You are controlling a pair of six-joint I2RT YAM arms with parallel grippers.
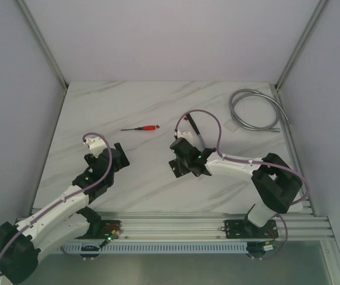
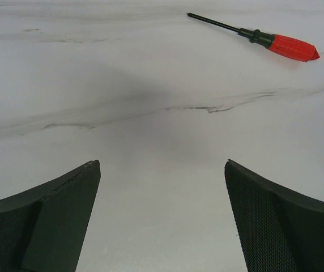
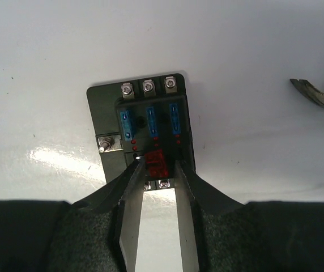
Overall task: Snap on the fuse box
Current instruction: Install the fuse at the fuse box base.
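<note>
The fuse box (image 3: 150, 113) is a small black block with three blue fuses, one red fuse (image 3: 156, 161) and screw terminals. It lies flat on the marble table directly below my right gripper (image 3: 157, 165). The right fingers are closing and hold nothing, their tips just over the red fuse end of the box. In the top view the right gripper (image 1: 182, 160) covers most of the box. My left gripper (image 2: 162, 170) is wide open and empty over bare table, also seen in the top view (image 1: 119, 155).
A red-handled screwdriver (image 1: 143, 128) lies between the arms, also in the left wrist view (image 2: 281, 45). A coiled grey cable (image 1: 256, 110) lies at the back right. A thin black tool (image 1: 192, 127) lies just behind the right gripper.
</note>
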